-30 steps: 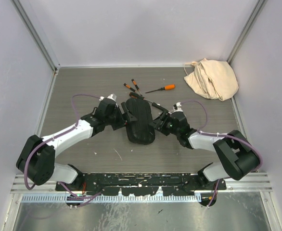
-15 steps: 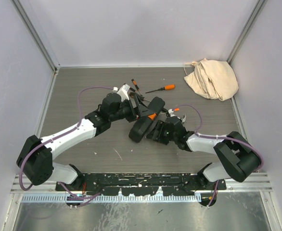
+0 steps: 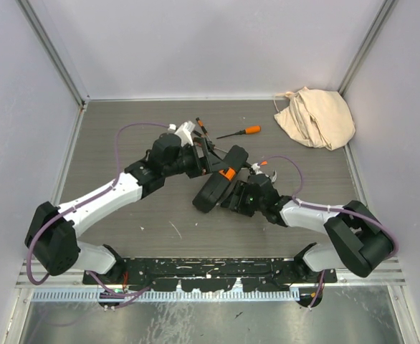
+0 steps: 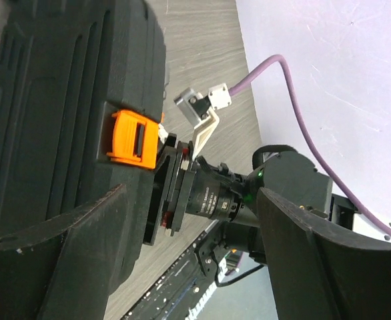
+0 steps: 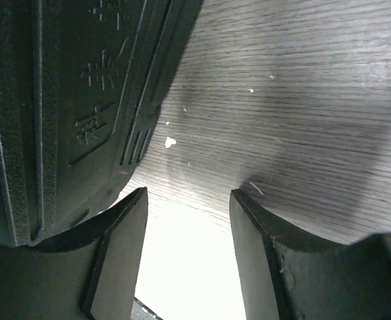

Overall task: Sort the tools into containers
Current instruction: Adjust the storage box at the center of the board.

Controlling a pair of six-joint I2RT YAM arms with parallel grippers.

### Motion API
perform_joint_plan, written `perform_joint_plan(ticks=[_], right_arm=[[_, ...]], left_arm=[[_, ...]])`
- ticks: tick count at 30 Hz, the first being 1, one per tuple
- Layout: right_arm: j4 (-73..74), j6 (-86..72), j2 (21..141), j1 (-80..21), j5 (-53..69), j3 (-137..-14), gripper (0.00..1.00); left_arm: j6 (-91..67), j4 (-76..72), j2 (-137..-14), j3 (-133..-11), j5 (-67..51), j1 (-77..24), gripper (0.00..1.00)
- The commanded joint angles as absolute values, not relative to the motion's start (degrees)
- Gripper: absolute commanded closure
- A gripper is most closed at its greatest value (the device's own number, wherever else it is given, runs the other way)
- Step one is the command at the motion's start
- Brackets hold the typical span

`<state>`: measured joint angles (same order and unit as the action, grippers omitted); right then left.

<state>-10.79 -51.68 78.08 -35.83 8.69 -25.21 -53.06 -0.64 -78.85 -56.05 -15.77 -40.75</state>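
Both jaws open, against tool case [image 3: 211, 192]

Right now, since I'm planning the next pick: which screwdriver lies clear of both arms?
The long screwdriver with the orange handle, lying alone, nearest the beige cloth bag; the smaller ones are crowded against the left arm.

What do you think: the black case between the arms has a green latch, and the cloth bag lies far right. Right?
Not quite: the latch on the black case is orange, not green; the left wrist view shows it. The cloth bag does lie far right.
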Motion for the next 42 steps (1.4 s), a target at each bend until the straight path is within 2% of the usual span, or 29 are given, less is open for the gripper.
perform_joint_plan(ticks=[1,9,20,24,34,42], right_arm=[[-7.3,-49.99,75.22,-35.69,5.35,-25.11,0.42],[-6.27,-49.51,70.99,-35.55,3.78,-24.96,0.4],[0.19,-52.0,57.82,-33.81,-1.97,-24.95,0.36],[1.88,-54.45,57.07,-33.36,-2.87,-26.14,0.33],[4.82,-59.41,56.95,-31.78,-3.75,-27.81,0.23],[8.71,-58.89,53.41,-26.15,-2.46,-27.54,0.2]], left_arm=[[-44.64,5.91,-77.67,-63.73,-13.77,-40.53,0.21],[-29.49,21.26,-83.14,-73.26,-10.17,-40.48,0.19],[-25.61,20.41,-83.42,-70.72,-11.19,-40.34,0.13],[-24.27,20.49,-84.66,-72.23,-11.41,-40.32,0.13],[-18.07,29.63,-94.33,-85.01,-7.89,-40.87,0.15],[-14.43,31.85,-91.94,-80.38,-0.91,-44.62,0.05]])
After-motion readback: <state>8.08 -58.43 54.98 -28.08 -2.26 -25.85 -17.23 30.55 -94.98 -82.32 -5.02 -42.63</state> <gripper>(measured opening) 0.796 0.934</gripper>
